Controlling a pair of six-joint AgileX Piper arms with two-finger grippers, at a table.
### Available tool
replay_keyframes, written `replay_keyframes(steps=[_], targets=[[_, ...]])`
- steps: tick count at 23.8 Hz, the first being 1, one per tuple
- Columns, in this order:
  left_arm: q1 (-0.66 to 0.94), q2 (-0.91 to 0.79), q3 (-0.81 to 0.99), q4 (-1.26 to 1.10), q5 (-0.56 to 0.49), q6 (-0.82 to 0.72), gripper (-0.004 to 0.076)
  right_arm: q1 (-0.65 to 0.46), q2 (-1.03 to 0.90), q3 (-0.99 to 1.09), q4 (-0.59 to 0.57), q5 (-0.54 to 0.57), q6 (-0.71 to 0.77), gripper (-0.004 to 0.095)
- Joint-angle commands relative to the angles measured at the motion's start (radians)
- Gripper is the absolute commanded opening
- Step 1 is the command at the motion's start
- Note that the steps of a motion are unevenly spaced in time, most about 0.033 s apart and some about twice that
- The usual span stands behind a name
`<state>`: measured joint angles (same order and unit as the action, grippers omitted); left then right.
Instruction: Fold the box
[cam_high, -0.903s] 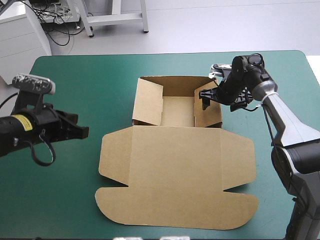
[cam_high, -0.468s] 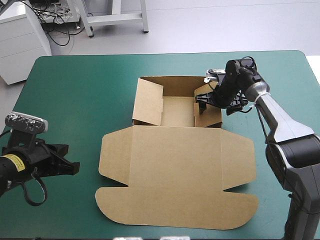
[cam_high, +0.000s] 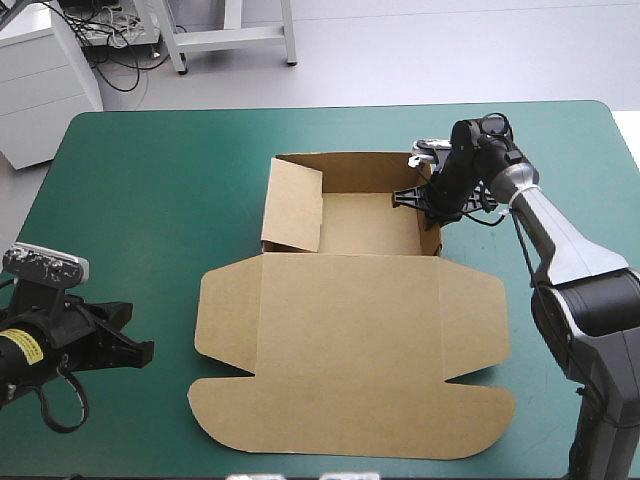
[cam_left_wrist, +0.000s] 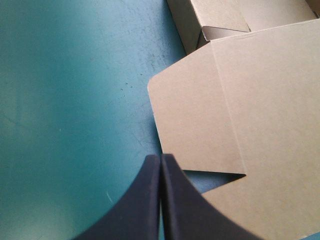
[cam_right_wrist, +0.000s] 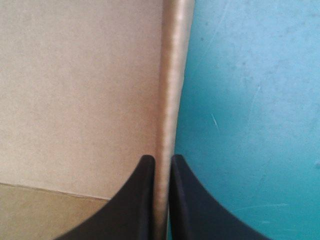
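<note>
The brown box (cam_high: 350, 340) lies mid-table, with an open tray at the far side and the lid flat toward the near edge. My right gripper (cam_high: 425, 197) is over the tray's right wall (cam_high: 432, 228), and the right wrist view shows my right gripper (cam_right_wrist: 162, 159) shut on that wall's top edge (cam_right_wrist: 172, 75). The tray's left flap (cam_high: 293, 205) leans inward. My left gripper (cam_high: 145, 350) hovers high over the teal-green cover left of the lid. The left wrist view shows my left gripper (cam_left_wrist: 160, 157) shut and empty, pointing at the lid's side flap (cam_left_wrist: 195, 120).
Bare teal-green cover (cam_high: 150, 200) stretches left of the box and along the far edge. On the right, cover (cam_high: 580, 180) runs up to the table's right edge. The lid's rounded front flap (cam_high: 350, 420) reaches close to the near edge.
My right gripper has gone from open to shut on the tray's right wall, and the inner flap there now stands against it. My left arm drew back toward the near left corner.
</note>
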<state>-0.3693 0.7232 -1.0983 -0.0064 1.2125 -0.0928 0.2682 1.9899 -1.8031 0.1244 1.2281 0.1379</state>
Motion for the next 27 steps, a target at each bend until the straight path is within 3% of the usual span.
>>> replay_keyframes(steps=[1,9,14,18,21,27], targets=[[-0.004,0.001,-0.021,-0.003,-0.058,-0.003,-0.0032,0.002,-0.054,-0.027,0.01,0.019,-0.019,-0.0004],[-0.004,0.001,-0.021,-0.003,-0.058,-0.003,-0.0032,-0.009,-0.073,-0.087,0.004,0.019,-0.019,-0.0006],[-0.004,0.001,-0.021,0.006,-0.058,-0.003,-0.0032,-0.1,-0.116,-0.244,0.01,0.019,-0.035,-0.0015],[-0.004,0.001,-0.021,0.022,-0.058,-0.003,-0.0032,-0.301,-0.183,-0.364,0.014,0.019,-0.038,-0.0023],[-0.004,0.001,-0.021,0.044,-0.058,-0.005,-0.0032,-0.494,-0.204,-0.367,0.011,0.019,-0.09,-0.0023],[-0.004,0.001,-0.021,0.06,-0.058,-0.005,-0.0032,-0.756,-0.169,-0.367,0.004,0.019,-0.138,-0.0023]])
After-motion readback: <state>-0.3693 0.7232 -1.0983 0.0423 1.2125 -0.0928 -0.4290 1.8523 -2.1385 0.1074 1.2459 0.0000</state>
